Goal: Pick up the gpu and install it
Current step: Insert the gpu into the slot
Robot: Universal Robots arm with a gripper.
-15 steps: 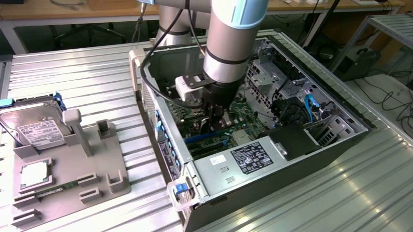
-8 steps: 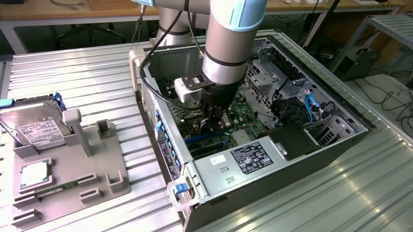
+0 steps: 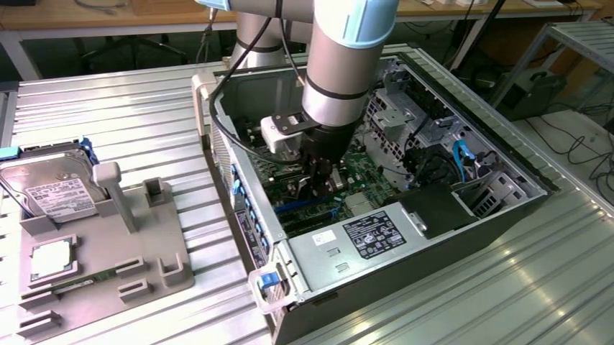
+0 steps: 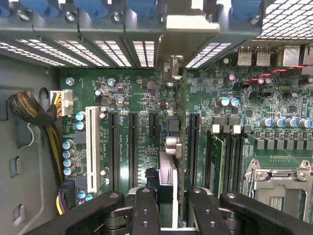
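My gripper (image 3: 324, 180) is lowered inside the open computer case (image 3: 240, 208), just above the green motherboard (image 3: 369, 172). In the wrist view its black fingers (image 4: 146, 210) are shut on the gpu (image 4: 167, 171), which I see edge-on as a thin card running away from the gripper (image 4: 171, 198) to a silver bracket (image 4: 183, 24) at the case's rear wall. The card hangs over the row of long black expansion slots (image 4: 133, 147), roughly in line with them. Whether its edge touches a slot I cannot tell.
A silver power supply (image 3: 369, 241) fills the case's near end. A braided cable bundle (image 4: 44, 127) and a white slot (image 4: 91, 147) flank the slots. The processor socket (image 4: 281, 181) lies on the other side. Outside, a grey fixture (image 3: 144, 259) holds a hard drive (image 3: 53, 190).
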